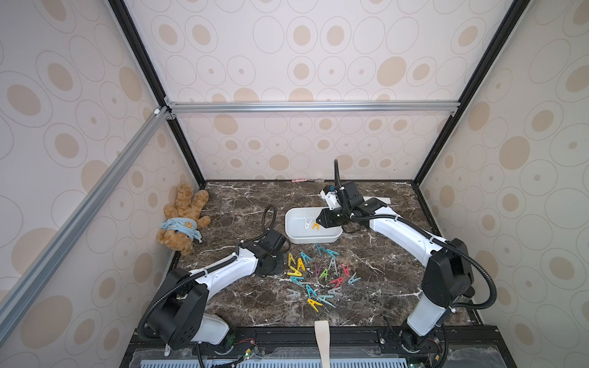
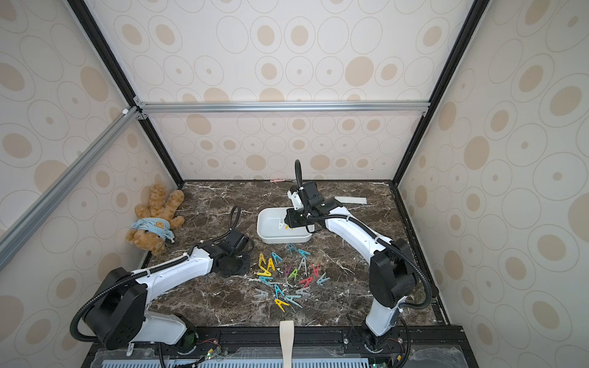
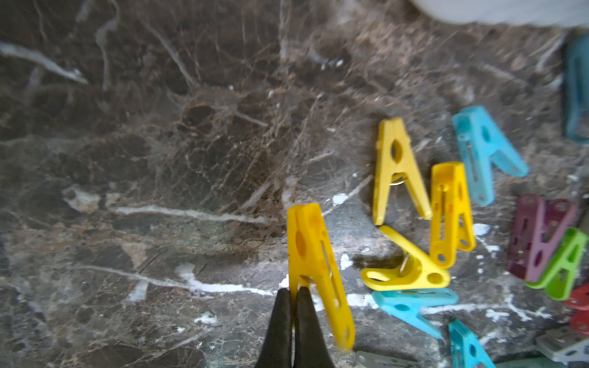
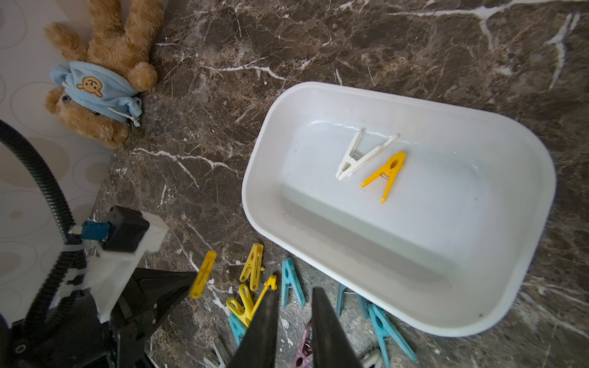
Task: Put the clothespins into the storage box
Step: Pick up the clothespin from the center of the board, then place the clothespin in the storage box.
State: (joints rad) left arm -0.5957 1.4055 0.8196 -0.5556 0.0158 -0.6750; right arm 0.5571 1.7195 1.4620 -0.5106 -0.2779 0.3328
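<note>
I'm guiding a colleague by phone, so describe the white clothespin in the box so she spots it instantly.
On the marble table, find the white storage box behind the scattered coloured clothespins. Two clothespins lie on its floor; yours is the white clothespin, nearly matching the box, beside the yellow clothespin.

— What's over by the side wall?
— A brown teddy bear [image 1: 183, 220] in a light blue top, lying on the dark marble worktop [image 1: 242, 204].
— And farther back?
— A white paper strip [image 1: 381, 200], and a small pink object [image 1: 301, 180] at the rear edge.
</note>
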